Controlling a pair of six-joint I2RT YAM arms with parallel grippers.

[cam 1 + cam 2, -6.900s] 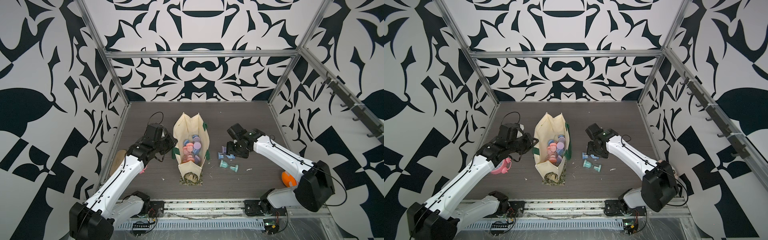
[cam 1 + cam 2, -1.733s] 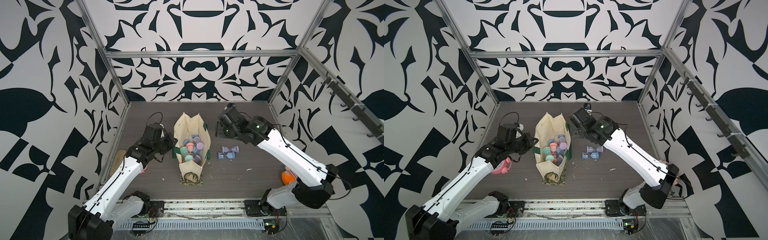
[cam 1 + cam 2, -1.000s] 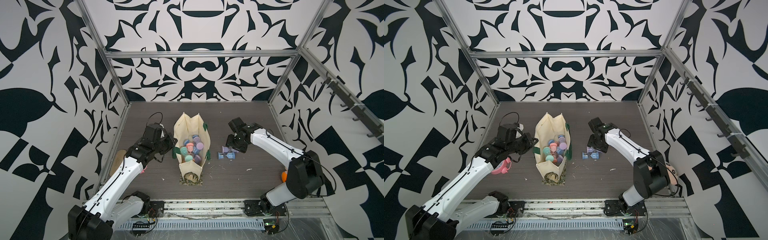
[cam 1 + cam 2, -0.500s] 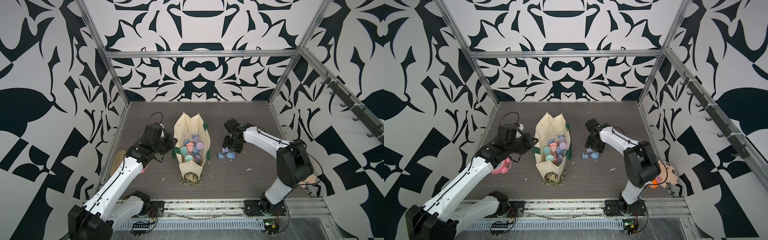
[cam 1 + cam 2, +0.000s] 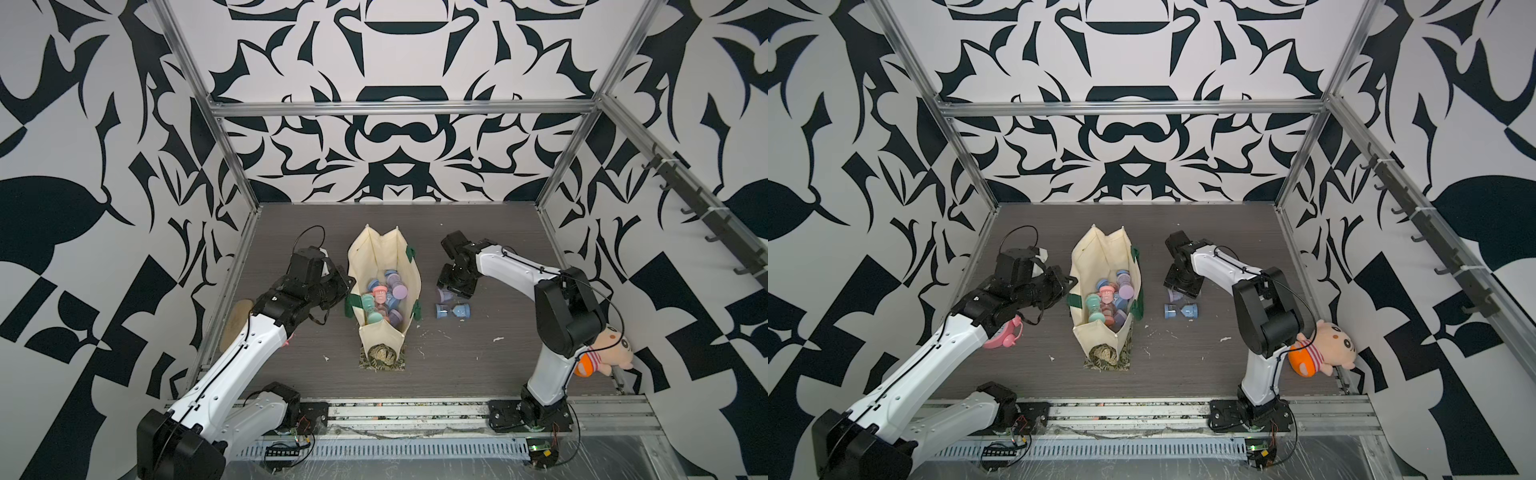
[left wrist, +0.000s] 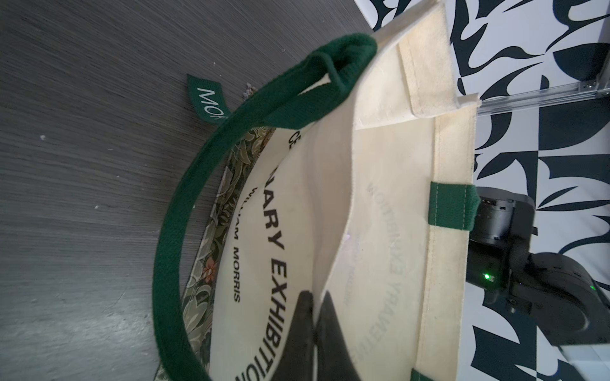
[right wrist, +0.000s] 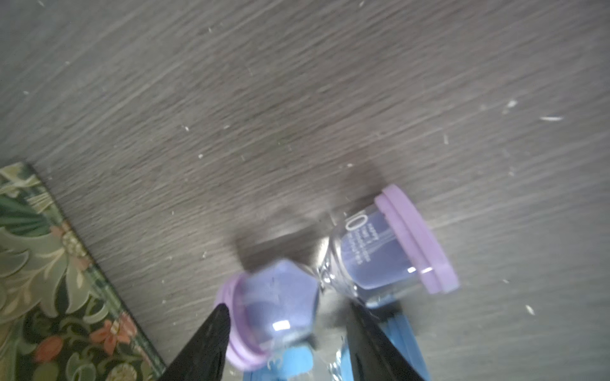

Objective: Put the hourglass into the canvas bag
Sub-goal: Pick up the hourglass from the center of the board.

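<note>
Grey wood-grain board makes up the table [image 5: 478, 232], dull and scattered with small white flecks [image 5: 498, 339], most of them on its near half. Walls [image 5: 395, 137] printed with bold black-and-white leaf shapes close it in on three sides, held in a bare metal frame [image 5: 395, 109], and a metal rail [image 5: 415, 409] along the front edge carries both arm bases.

Near the middle of the table stands the canvas bag [image 5: 376, 257], mouth open, with a heap of pastel hourglasses [image 5: 382, 299] already inside. The left gripper [image 6: 315, 297] is pinched tight on the rim of the bag's side wall, next to a green handle [image 6: 171, 237] that droops outward.

To the right of the bag, apart from it, the purple hourglass [image 7: 363, 254] is low over the table. The right gripper [image 7: 286, 306] reaches down over it, fingers [image 7: 211, 339] partly spread with one bulb between them; the blur hides whether they press on it. A blue hourglass [image 5: 453, 310] lies on its side just beside it, nearer the front.

A pink alarm clock [image 5: 1003, 334] sits under the left arm, and a plush doll [image 5: 611, 351] leans in the front right corner.
</note>
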